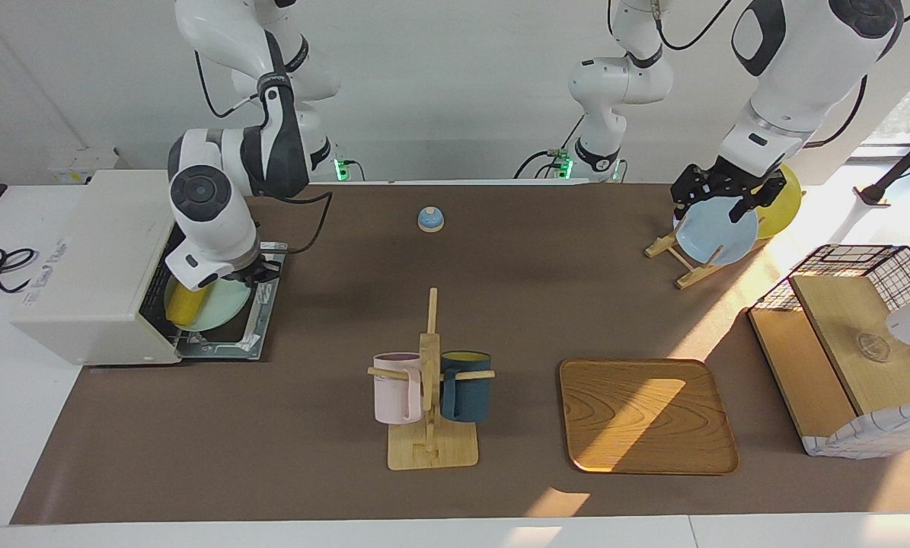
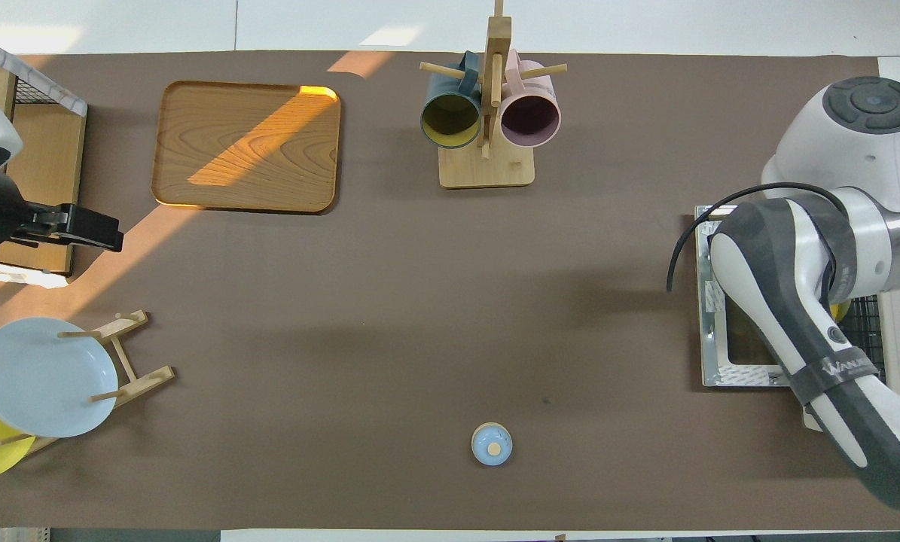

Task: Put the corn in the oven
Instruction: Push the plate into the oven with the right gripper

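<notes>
The off-white oven (image 1: pixel 97 259) stands at the right arm's end of the table with its door (image 1: pixel 260 331) dropped open. A pale green plate (image 1: pixel 222 312) lies in the oven's mouth, partly over the door. The yellow corn (image 1: pixel 184 304) lies on this plate, at the side toward the oven's inside. My right gripper (image 1: pixel 260 272) is at the plate's rim over the door, mostly hidden by its wrist. In the overhead view the right arm covers the oven; only the door (image 2: pixel 709 361) and a sliver of corn (image 2: pixel 840 310) show. My left gripper (image 1: pixel 721 202) waits high over the mat, beside the plate rack.
A wooden rack (image 1: pixel 683 262) holds a blue plate (image 1: pixel 717 232) and a yellow plate (image 1: pixel 782 202). A mug tree (image 1: pixel 429 396) carries a pink and a dark blue mug. A wooden tray (image 1: pixel 645 415), a wire-and-wood basket (image 1: pixel 850 350) and a small blue bell (image 1: pixel 431 219) also stand on the mat.
</notes>
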You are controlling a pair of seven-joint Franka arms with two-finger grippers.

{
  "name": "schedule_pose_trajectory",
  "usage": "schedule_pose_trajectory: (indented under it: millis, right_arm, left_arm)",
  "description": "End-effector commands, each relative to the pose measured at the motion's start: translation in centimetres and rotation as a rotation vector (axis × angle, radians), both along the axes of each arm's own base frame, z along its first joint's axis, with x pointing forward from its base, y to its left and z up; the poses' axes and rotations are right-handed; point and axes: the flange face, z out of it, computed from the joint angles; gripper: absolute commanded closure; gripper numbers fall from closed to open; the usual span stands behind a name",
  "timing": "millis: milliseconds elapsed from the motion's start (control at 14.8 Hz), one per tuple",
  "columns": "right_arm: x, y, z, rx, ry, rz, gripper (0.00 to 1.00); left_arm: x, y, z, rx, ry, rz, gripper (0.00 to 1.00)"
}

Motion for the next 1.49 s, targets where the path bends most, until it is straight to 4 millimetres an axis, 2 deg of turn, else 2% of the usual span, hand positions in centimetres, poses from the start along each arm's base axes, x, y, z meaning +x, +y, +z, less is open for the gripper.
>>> schedule_pose_trajectory:
  millis: [0, 475, 678, 881, 1017, 1153, 1288, 1356, 1424]
  right_arm:
    - [-0.9, -0.6, 0.2, 0.001, 0.022, 0.037, 1.00]
    - [-1.9, -4.5, -1.0, 0.014, 0.042, 0.011, 1.00]
    - [-2.4, -7.4, -1.4, 0.030, 0.046, 0.012, 1.00]
    - [-3.1, -8.6, -1.9, 0.035, 0.055, 0.001, 1.00]
    - [-3.3, -8.5, -2.1, 0.035, 0.058, 0.003, 1.00]
    - [-3.5, -8.6, -2.3, 0.038, 0.061, 0.001, 0.81]
    - [-3.5, -9.0, -2.3, 0.042, 0.062, 0.001, 0.53]
    - [-3.5, -9.0, -2.3, 0.043, 0.058, 0.003, 0.45]
    - [-3.1, -9.0, -2.2, 0.044, 0.037, 0.006, 0.42]
  left_arm:
    - [-0.8, 0.5, 0.4, 0.019, -0.018, 0.013, 0.00]
    - [-0.7, 0.5, 0.3, 0.019, -0.017, 0.013, 0.00]
    - [-0.7, 0.5, 0.3, 0.019, -0.017, 0.014, 0.00]
    - [-0.7, 0.5, 0.3, 0.019, -0.017, 0.013, 0.00]
    - [-0.7, 0.5, 0.3, 0.019, -0.017, 0.013, 0.00]
    - [-0.7, 0.5, 0.3, 0.019, -0.017, 0.013, 0.00]
    - [-0.7, 0.5, 0.3, 0.019, -0.017, 0.014, 0.00]
    - [-0.7, 0.5, 0.3, 0.019, -0.017, 0.013, 0.00]
    - [-0.7, 0.5, 0.3, 0.019, -0.017, 0.013, 0.00]
